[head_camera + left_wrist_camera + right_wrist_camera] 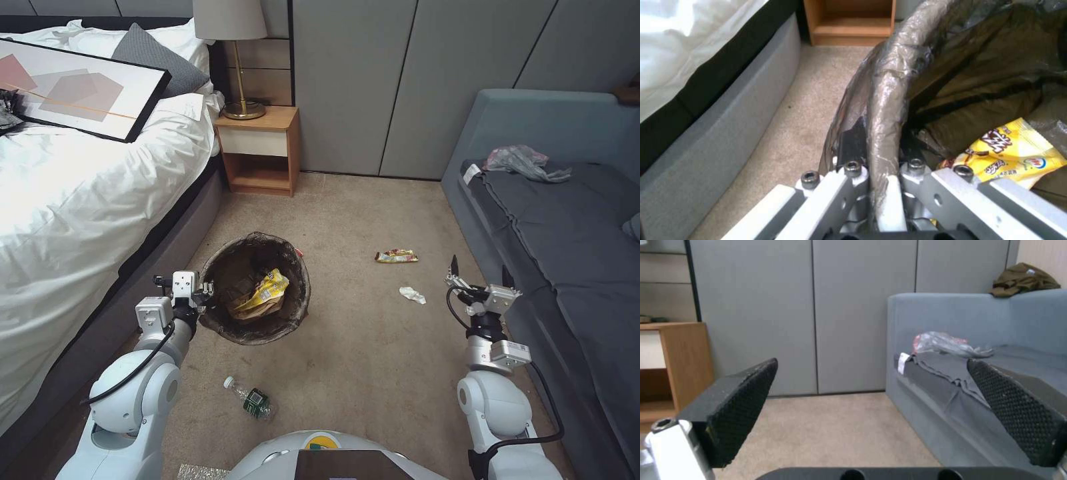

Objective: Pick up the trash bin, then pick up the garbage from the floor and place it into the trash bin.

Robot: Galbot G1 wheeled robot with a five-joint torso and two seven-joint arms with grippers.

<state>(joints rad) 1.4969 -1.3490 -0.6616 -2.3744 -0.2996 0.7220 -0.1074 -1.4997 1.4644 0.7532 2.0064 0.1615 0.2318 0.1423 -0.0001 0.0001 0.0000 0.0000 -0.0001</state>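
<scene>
Carpeted bedroom: left end effector [205, 291] clamps the bag-lined trash bin [293, 303]; right end effector [479, 272] gapes empty.

Beige carpet [347, 200], white bed [80, 187], wooden nightstand [260, 150], grey sofa [567, 220], grey wall panels [353, 80]

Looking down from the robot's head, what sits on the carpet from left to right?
Left pincer clamped on the trash bin → colourful wrapper → crumpled white tissue → open right pincer.

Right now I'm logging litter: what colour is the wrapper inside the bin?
Yellow wrapper, clearest in the left wrist view.
</scene>
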